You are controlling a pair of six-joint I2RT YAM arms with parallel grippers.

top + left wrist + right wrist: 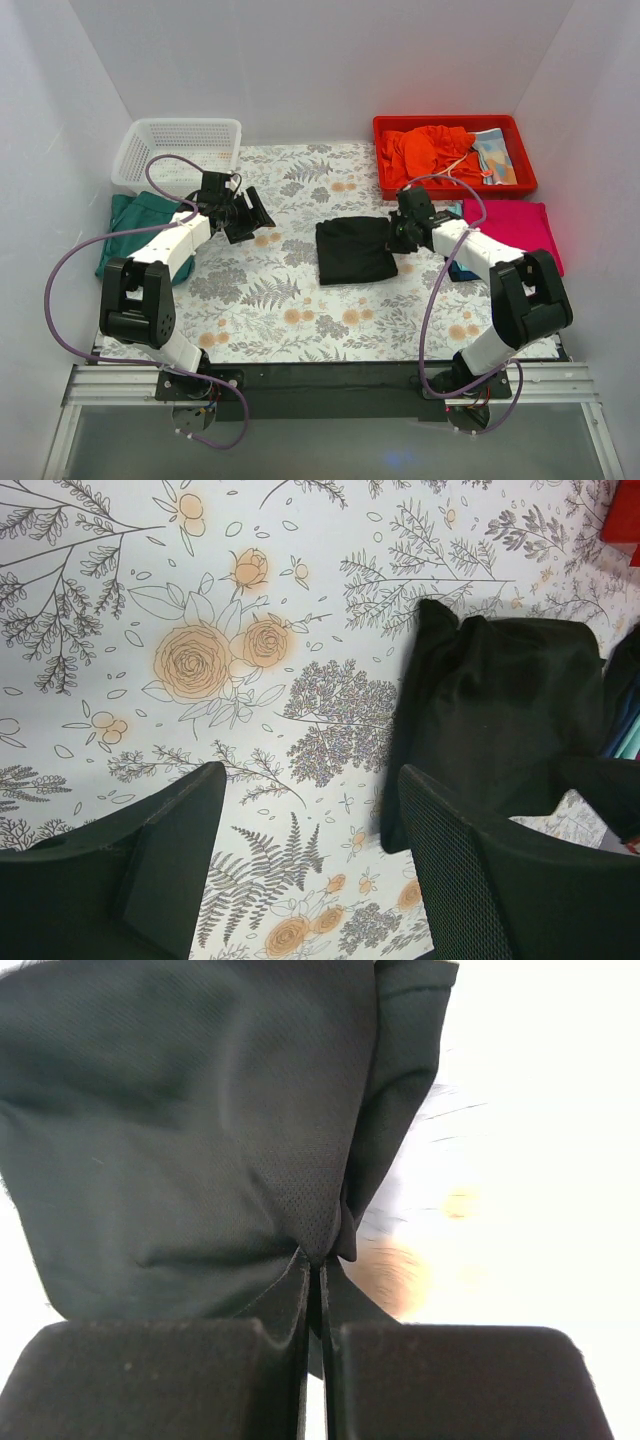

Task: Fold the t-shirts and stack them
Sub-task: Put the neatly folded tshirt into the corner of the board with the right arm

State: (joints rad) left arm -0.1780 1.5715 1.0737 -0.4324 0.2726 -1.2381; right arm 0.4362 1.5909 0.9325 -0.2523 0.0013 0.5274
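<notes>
A folded black t-shirt (355,250) lies in the middle of the floral table covering. My right gripper (400,232) is shut on its right edge; in the right wrist view the black cloth (180,1130) bunches into the closed jaws (318,1280). My left gripper (250,215) hovers open to the left of the shirt, with only the floral cover between its fingers (310,775); the black t-shirt (500,710) shows beyond its right finger. A magenta t-shirt (515,225) lies at the right, a teal one (462,270) pokes out under the right arm, and a dark-green one (135,225) lies at the left.
A red tray (520,125) at the back right holds orange and patterned clothes. A white mesh basket (180,150) stands at the back left. White walls close in the table on three sides.
</notes>
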